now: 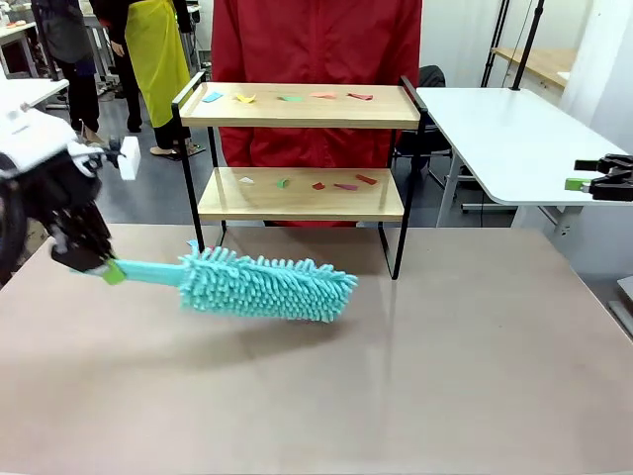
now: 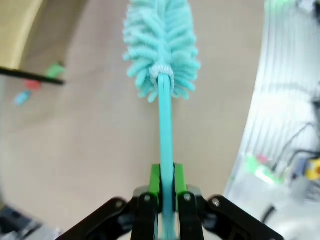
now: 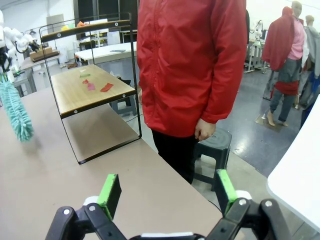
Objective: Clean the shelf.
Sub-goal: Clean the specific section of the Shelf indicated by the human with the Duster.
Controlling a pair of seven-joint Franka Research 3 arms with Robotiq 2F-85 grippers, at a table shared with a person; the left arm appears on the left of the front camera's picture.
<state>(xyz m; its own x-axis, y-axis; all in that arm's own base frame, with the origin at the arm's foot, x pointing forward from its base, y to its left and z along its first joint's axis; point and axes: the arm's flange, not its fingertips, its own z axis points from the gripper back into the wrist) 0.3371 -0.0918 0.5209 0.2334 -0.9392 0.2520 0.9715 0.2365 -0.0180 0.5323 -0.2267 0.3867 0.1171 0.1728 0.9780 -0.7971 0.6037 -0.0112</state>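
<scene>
Shelf beyond duster; left gripper pinched tight on its handle, right gripper spread wide, empty.

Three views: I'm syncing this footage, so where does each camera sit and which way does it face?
Front: fixed between the arms, facing across the table at the shelf and a person; left tool holds a duster.
Left wrist: on the left arm, looking along the duster's handle toward the table; the shut left tool shows.
Right wrist: on the right arm, facing the person beside the shelf; open right tool shows.
Shared: front and right wrist show shelf, person, duster.
</scene>
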